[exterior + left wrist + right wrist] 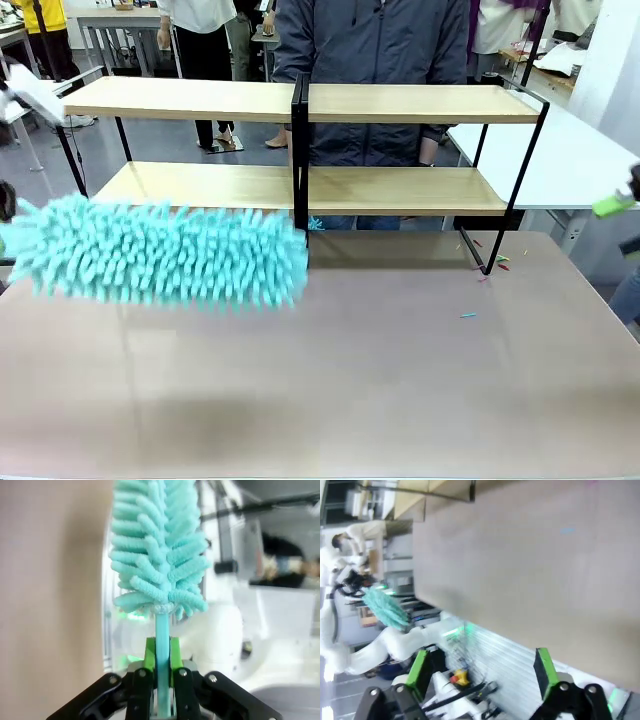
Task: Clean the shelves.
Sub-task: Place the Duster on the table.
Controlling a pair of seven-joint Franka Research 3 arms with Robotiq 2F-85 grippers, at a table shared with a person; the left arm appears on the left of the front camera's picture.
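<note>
The shelves stand at the far side of the tabletop, a wide two-tier rack of light-wood boards in a thin black frame with a central post. A person in a dark jacket stands right behind them.

Over on the left, a fluffy turquoise duster hangs above the tabletop, lying lengthwise, its right tip just in front of the central post and level with the lower board's front edge. Whether it touches the board I cannot tell; the bristles are blurred.

In the left wrist view the left hand is clamped on the duster's turquoise handle, green pads pressed against it on both sides, the bristle head rising straight up from the fingers.

Out at the right edge of the front view, a green pad of the right hand peeks in, well apart from the shelves. The right wrist view shows that hand spread wide with nothing between its green pads, looking over the tabletop's near edge. Farther off in that view sits the duster, small, on the white left arm.

A few small coloured scraps lie on the tabletop near the rack's right front leg.
</note>
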